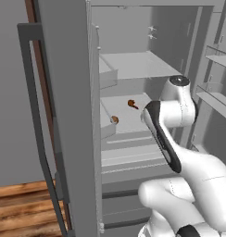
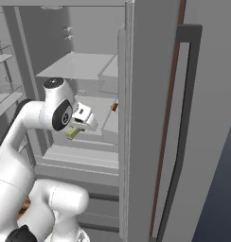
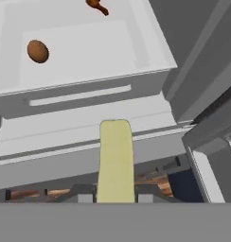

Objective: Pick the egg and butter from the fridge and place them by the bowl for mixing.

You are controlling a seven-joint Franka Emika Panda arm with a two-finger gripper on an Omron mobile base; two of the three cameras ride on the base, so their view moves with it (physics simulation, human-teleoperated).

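Arm bent, reaching into the open fridge (image 1: 68,115); end effector (image 3: 116,196) clamped on the butter (image 3: 116,160), held just in front of the middle shelf (image 3: 89,52) with the brown egg (image 3: 38,51).

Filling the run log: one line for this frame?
gripper: shut on butter | fridge: open | brown egg: on shelf

Seen from behind the arm, left and right, close up, both base views facing into the open fridge (image 1: 133,65) and sharing its white shelves (image 2: 84,66). Left view looking past the left door (image 1: 64,115), right view past the right door (image 2: 146,118). Hand view tipped down, very near the shelf front (image 3: 84,90).
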